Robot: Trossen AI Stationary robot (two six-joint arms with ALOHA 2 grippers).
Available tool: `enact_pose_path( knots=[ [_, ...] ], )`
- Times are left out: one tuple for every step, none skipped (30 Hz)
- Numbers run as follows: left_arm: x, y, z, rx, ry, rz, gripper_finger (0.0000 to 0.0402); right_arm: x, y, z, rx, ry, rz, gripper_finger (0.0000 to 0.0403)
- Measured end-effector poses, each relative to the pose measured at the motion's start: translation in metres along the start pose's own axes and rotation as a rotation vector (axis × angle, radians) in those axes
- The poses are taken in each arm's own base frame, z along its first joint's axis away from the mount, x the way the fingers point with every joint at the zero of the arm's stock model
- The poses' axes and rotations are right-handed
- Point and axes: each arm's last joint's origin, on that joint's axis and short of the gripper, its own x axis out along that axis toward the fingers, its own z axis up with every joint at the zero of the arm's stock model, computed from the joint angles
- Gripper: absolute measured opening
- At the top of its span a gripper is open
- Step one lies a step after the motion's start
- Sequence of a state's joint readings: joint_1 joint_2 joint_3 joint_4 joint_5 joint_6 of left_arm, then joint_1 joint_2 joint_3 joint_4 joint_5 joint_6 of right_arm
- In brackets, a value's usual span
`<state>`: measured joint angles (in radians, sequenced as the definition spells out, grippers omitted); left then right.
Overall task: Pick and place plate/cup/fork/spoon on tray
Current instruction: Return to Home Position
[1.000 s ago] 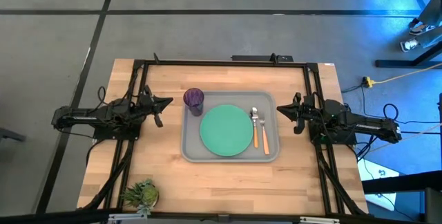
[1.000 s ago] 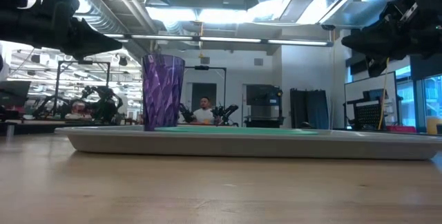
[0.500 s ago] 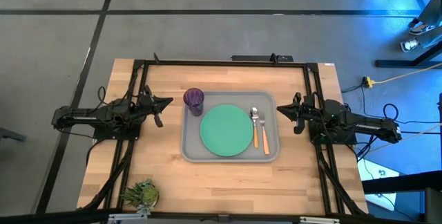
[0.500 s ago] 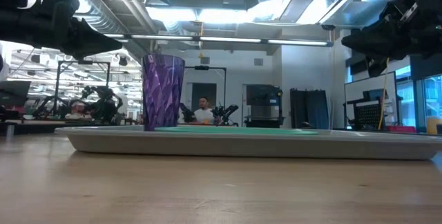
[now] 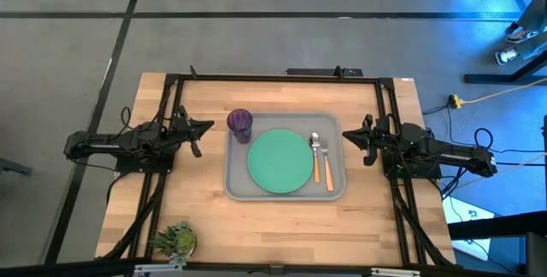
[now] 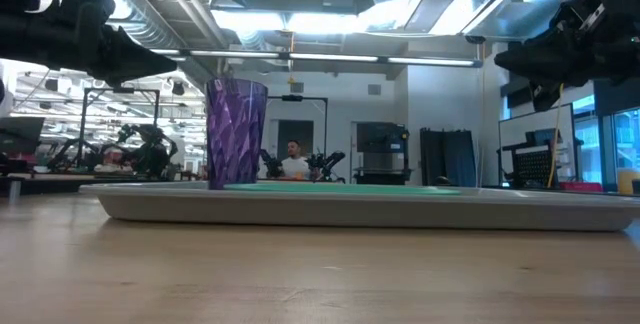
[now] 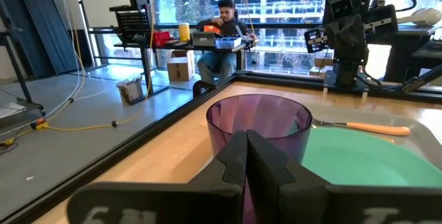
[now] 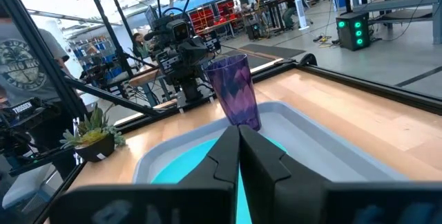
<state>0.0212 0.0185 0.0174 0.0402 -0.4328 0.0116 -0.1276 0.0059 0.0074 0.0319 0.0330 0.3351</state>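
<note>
High view, load complete: tray [image 5: 232, 183] mid-table holding plate [image 5: 279, 161] at centre, cup [image 5: 239, 123] upright in one corner, spoon [image 5: 315, 159] and fork [image 5: 326, 173] side by side just beside plate; spoon/fork order only a guess.
Probably light, stiff plastic all round: best to take tray by raised rim, plate by its edge, slick tip-prone cup across its wall, slim cutlery by the orange handles. Left gripper [image 5: 208, 126] near cup, right gripper [image 5: 345, 133] near opposite rim, both clear of tray, fingers pressed together on nothing per wrist views. No change versus earlier frames, same parked poses.
</note>
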Motion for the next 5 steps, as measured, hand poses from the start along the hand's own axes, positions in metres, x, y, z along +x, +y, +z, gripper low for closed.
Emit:
enact_pose_path(
  knots=[
    [0.0000, 0.0000, 0.0000, 0.000, 0.000, 0.000, 0.0000, 0.0000, 0.0000, 0.0000, 0.000, 0.000, 0.000, 0.0016],
    [0.0000, 0.0000, 0.0000, 0.000, 0.000, 0.000, 0.0000, 0.0000, 0.0000, 0.0000, 0.000, 0.000, 0.000, 0.0016],
    [0.0000, 0.0000, 0.0000, 0.000, 0.000, 0.000, 0.0000, 0.0000, 0.0000, 0.0000, 0.000, 0.000, 0.000, 0.0016],
    [0.0000, 0.0000, 0.0000, 0.000, 0.000, 0.000, 0.0000, 0.0000, 0.0000, 0.0000, 0.000, 0.000, 0.000, 0.0016],
    [0.0000, 0.0000, 0.0000, 0.000, 0.000, 0.000, 0.0000, 0.0000, 0.0000, 0.0000, 0.000, 0.000, 0.000, 0.0016]
  ],
)
